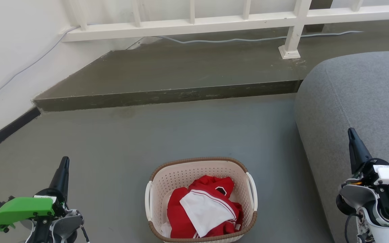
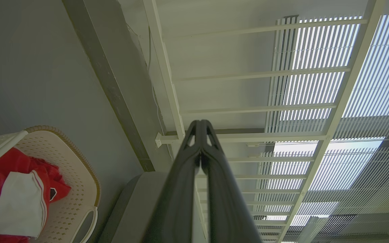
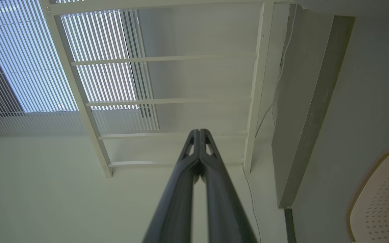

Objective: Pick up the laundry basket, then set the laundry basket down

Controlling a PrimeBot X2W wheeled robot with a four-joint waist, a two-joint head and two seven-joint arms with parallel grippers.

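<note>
The basket (image 1: 181, 175) is sitting on the floor (image 1: 113, 141), not yet lifted, while the left gripper (image 1: 65, 161) and right gripper (image 1: 351, 132) are hanging clenched, empty, well apart from it.

The head camera looks forward and down at the floor (image 1: 194, 135), with the basket (image 1: 181, 177) close at bottom centre, while both wrist cameras, low and rolled sideways, face the railing (image 2: 258, 73) and share the basket at a lower corner.
</note>
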